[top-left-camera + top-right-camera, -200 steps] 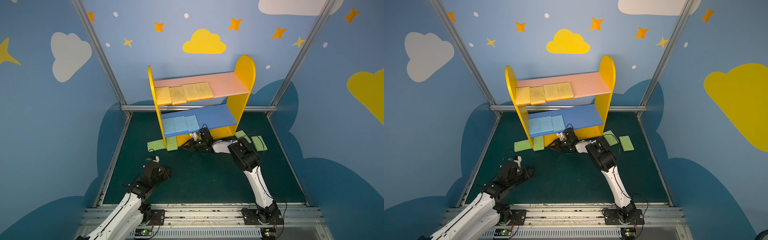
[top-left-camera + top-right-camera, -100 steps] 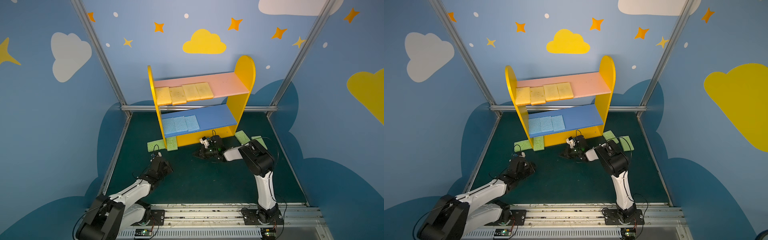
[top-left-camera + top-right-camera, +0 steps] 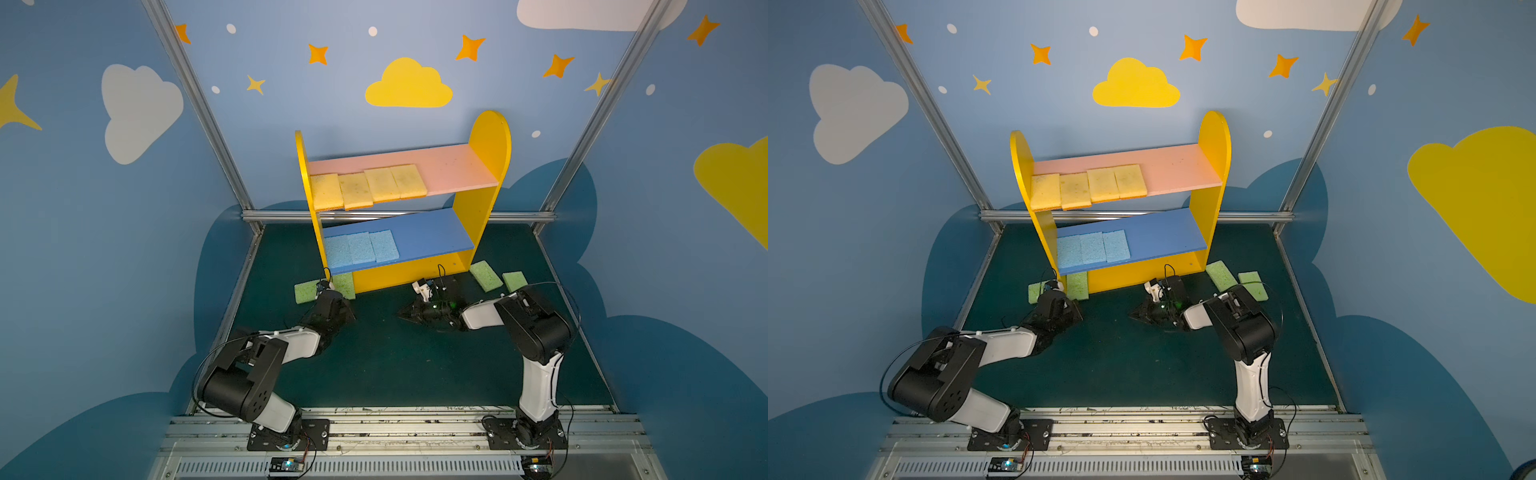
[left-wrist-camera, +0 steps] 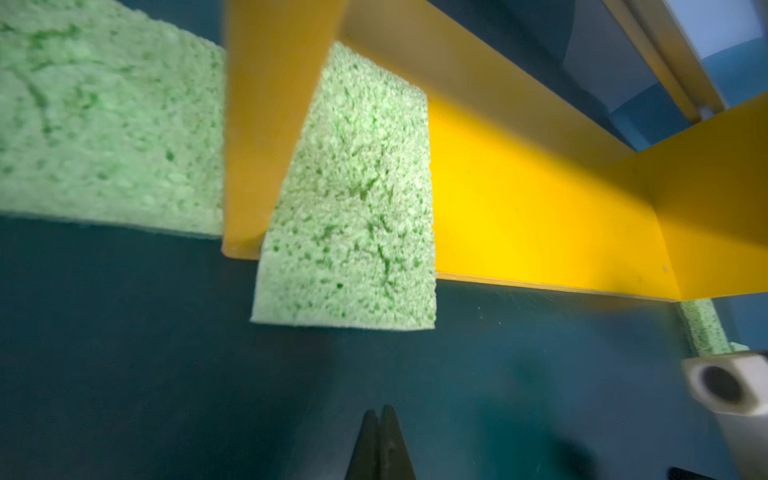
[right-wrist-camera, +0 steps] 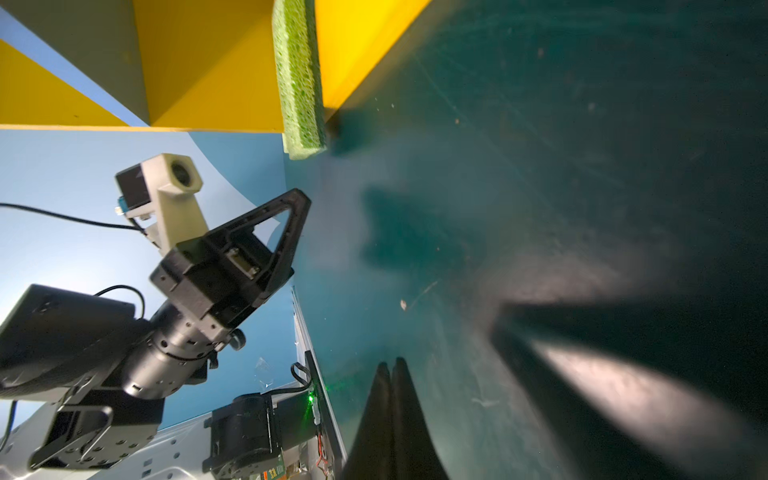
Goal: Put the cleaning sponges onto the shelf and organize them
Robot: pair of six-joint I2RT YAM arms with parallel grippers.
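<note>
On the green floor mat (image 3: 374, 374), four green sponges (image 3: 485, 275) lie at the feet of the shelf (image 3: 490, 141), two per side. Within the last second the left gripper (image 4: 379, 413) has advanced to the left pair and the right gripper (image 5: 390, 365) has withdrawn from the yellow base (image 3: 415, 272); both sets of jaws are together and empty. The yellow sponges (image 3: 368, 189) and blue sponges (image 3: 359, 249) are shelved; green placement is judged pending.
</note>
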